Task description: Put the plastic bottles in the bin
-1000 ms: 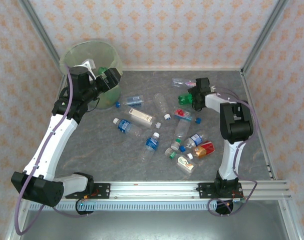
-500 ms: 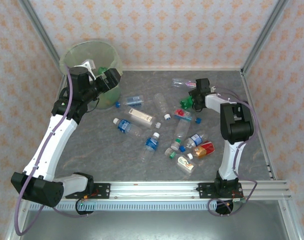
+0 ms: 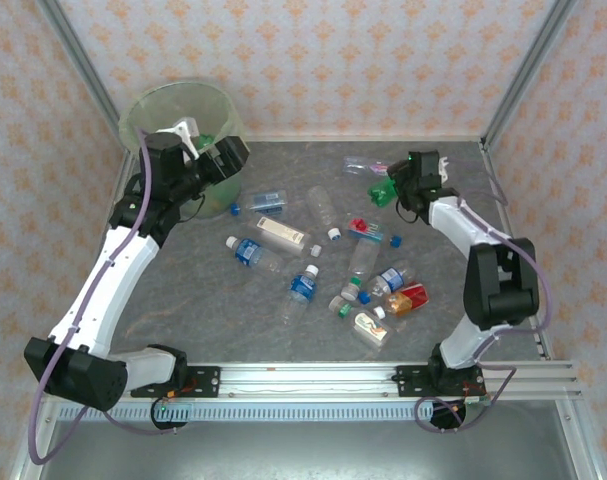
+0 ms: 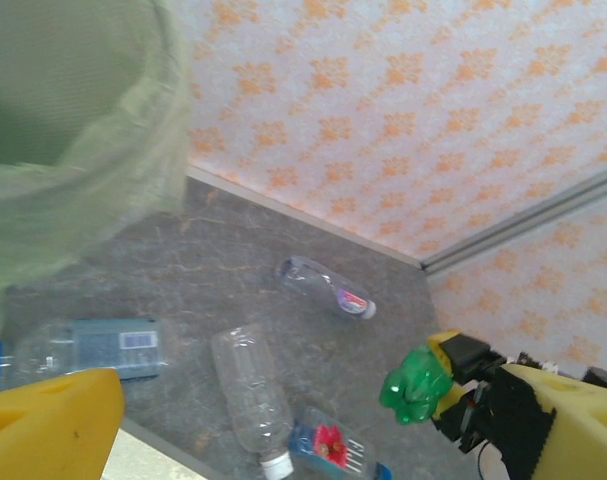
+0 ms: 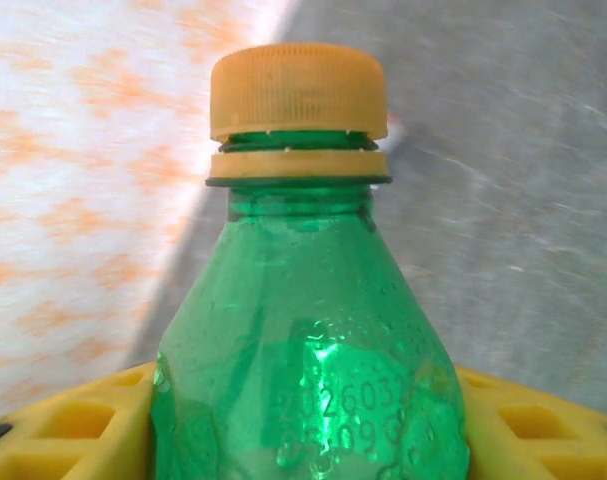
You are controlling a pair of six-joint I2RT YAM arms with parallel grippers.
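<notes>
1. Plastic bottles [image 3: 303, 287]: about 12 strewn over grey counter [image 3: 203, 300], from middle to right, nearest one right beside bin [image 3: 223, 115] in far left corner.
2. Green bottle [image 3: 378, 192]: pinched in right tool [image 3: 391, 187] at far right, near clear purple-labelled bottle [image 3: 358, 165].
3. Lying between it and bin: clear bottle [image 3: 323, 207], blue-labelled bottle [image 3: 266, 201].
4. Left tool [image 3: 226, 158]: spread wide, just beside bin.
5. Right wrist view: orange-yellow cap [image 5: 298, 90], embossed digits on green neck, yellow fingers [image 5: 73, 420] flanking bottle.
6. Left wrist view: thin bag [image 4: 103, 190] draped at bin rim; top view: whole scatter.
</notes>
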